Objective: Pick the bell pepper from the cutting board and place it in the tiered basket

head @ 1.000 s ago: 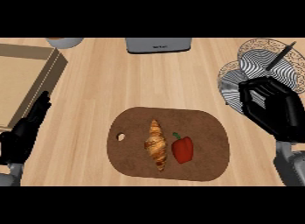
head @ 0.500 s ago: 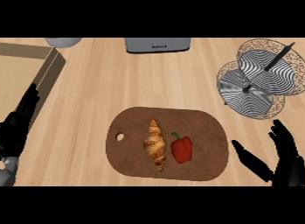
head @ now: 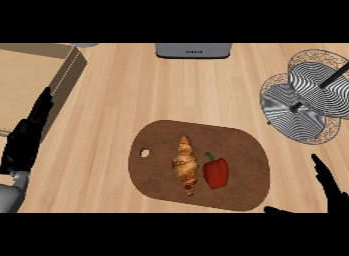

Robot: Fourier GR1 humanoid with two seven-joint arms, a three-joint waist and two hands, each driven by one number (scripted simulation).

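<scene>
I see the bell pepper (head: 216, 172) lying on the cutting board (head: 243, 150), toward the board's 4 o'clock part, just beside a croissant (head: 186, 165) that sits at the pepper's 9 o'clock. Nothing touches the pepper. My right hand (head: 332, 192) shows at the view's 4 o'clock corner, fingers straight and spread wide, thumb tip near the board's lower right edge; the pepper lies at about 10 o'clock from that hand, apart from it. My left hand (head: 28, 137) rests at the view's 9 o'clock side, fingers straight and pointing up, holding nothing, over the worktop (head: 133, 85) just beside a cardboard box (head: 22, 85). The tiered basket (head: 317, 95) stands at 2 o'clock from the board, well apart from the pepper. A grey appliance (head: 194, 50) sits at 12 o'clock.
</scene>
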